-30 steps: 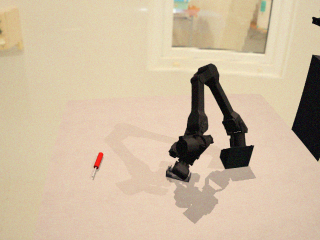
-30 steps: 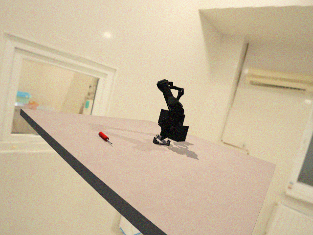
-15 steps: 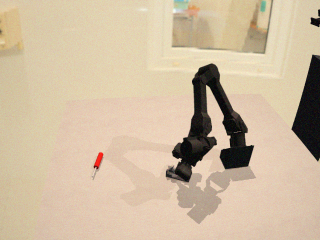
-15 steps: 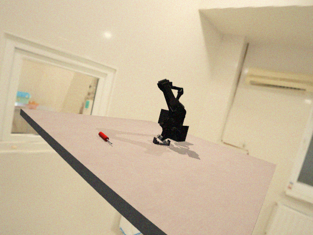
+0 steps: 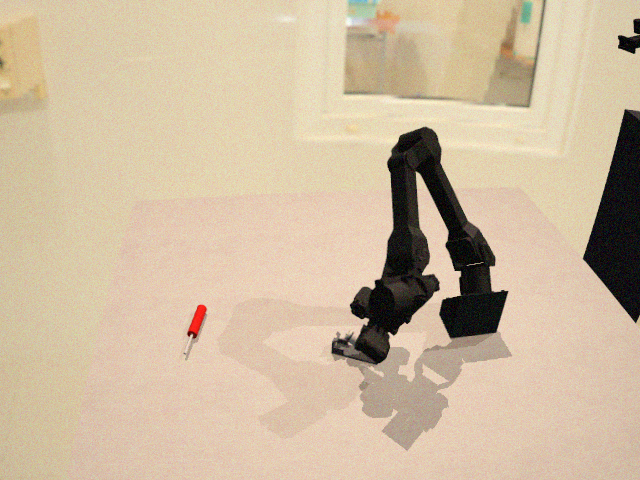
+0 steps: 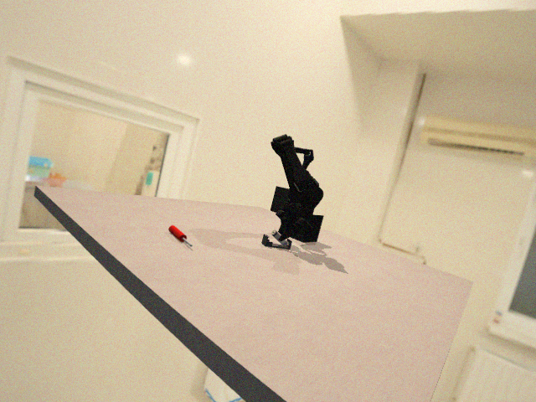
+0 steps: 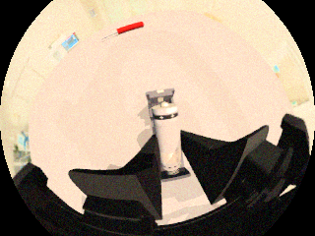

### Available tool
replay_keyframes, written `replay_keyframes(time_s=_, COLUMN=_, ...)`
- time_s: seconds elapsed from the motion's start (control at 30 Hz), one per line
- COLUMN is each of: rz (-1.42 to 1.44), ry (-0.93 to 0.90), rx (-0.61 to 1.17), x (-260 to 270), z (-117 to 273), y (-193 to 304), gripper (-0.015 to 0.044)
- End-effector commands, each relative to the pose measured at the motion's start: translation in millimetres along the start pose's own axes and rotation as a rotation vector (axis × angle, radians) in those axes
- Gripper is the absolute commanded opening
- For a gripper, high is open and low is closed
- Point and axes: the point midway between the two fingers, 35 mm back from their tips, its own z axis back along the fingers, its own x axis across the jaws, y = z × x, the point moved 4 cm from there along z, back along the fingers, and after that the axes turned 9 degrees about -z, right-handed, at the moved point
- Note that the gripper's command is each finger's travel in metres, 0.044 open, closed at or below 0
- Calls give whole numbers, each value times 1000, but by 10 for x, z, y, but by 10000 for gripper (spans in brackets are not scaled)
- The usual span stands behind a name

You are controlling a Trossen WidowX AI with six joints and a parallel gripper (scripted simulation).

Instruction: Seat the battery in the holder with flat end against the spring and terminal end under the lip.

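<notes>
In the wrist view, the gripper is closed on the battery, its banded terminal end reaching out past the fingers. The battery lies over the holder, tilted in the exterior view, terminal end higher near one end wall; whether its flat end touches the spring is hard to tell.

In the top view, the claw hides part of the holder.
</notes>
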Motion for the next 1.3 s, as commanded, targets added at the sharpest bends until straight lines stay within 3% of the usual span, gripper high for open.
replay_keyframes(time_s=0.0, rz=8, ry=-1, rx=16, x=-14, z=6, y=40, gripper=76)
replay_keyframes(time_s=1.27, rz=-3, ry=73, rx=374, x=42, z=-189, y=-174, gripper=76)
